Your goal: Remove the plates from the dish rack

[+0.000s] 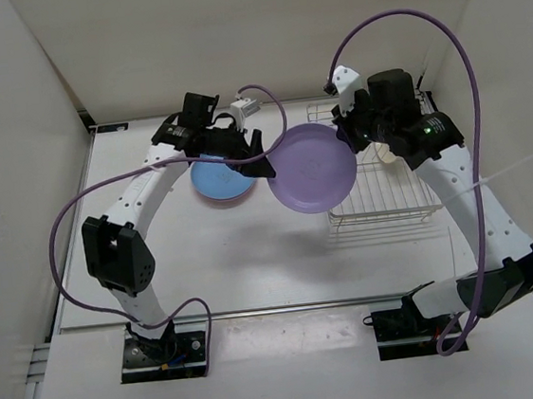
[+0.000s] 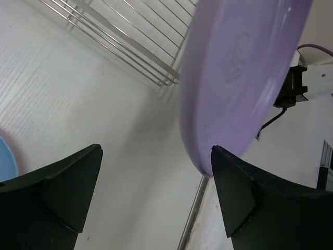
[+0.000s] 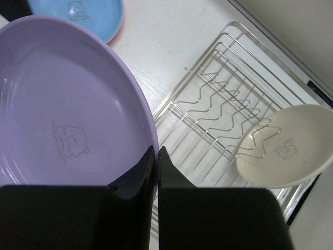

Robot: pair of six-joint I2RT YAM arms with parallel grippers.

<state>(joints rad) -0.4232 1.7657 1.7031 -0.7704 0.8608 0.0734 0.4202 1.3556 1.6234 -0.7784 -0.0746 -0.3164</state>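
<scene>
Jaws clamped, the right gripper (image 3: 157,151) holds over the table (image 1: 255,267), just left of the dish rack (image 1: 390,196) where a cream plate (image 3: 283,148) stands, the purple plate (image 1: 311,168), its far edge between the wide-open left gripper's (image 2: 156,150) fingers, perhaps touching one: light, stiff, slick plastic, best pinched at the raised rim.

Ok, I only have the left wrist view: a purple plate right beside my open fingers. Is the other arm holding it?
Observer: Yes, the right hand is shut on the rim of the purple plate.
Operator: Anything left to unload?
Observer: One cream plate sits in the dish rack, against a prong.
Operator: And the blue sliver at my left edge?
Observer: That blue plate is stacked on a pink plate; only the pink rim shows.
</scene>
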